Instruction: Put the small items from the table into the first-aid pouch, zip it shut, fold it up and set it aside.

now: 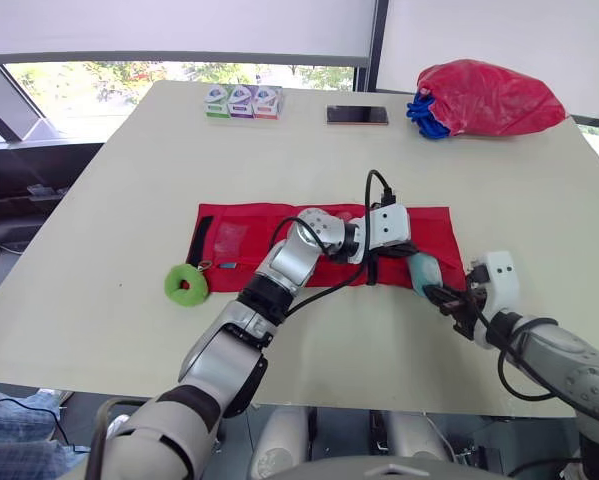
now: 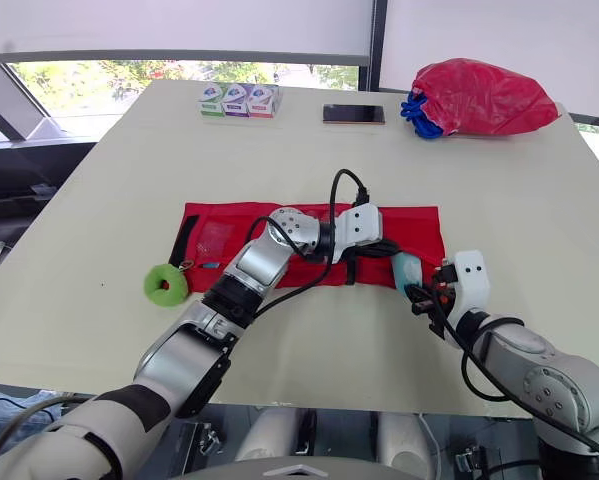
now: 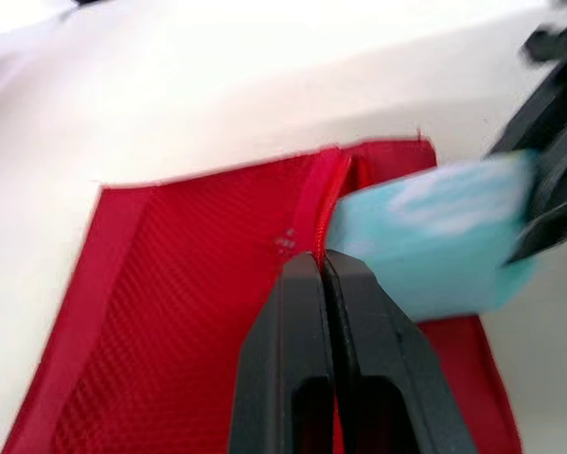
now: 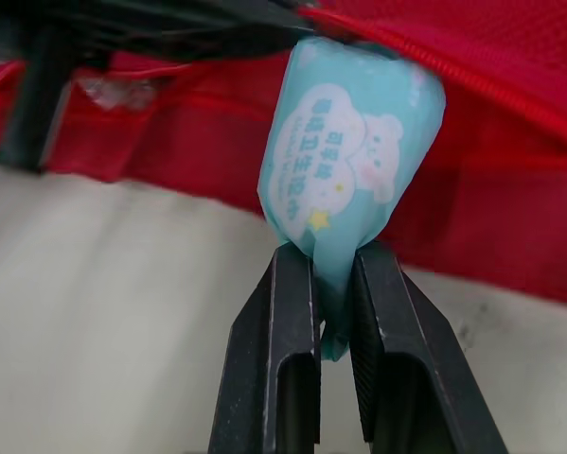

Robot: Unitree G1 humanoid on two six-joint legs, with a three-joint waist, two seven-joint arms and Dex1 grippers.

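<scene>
Pale table [image 1: 129,160] carries red pouch [image 1: 244,232]. Right hand [image 4: 332,284] pinches soft, light tissue packet [image 4: 349,161] by its end seam; judged crushable. Left hand [image 3: 321,270] closed tight at zip [image 3: 325,203].

Table [image 1: 129,200]: pale, rectangular.
Middle: red pouch [image 1: 239,240], laid open flat.
By pouch's left end: green ring [image 1: 186,284], touching it.
Far edge: three small boxes [image 1: 243,102] in a row; phone [image 1: 357,115] near them.
Far right corner: red bag [image 1: 489,98].
</scene>
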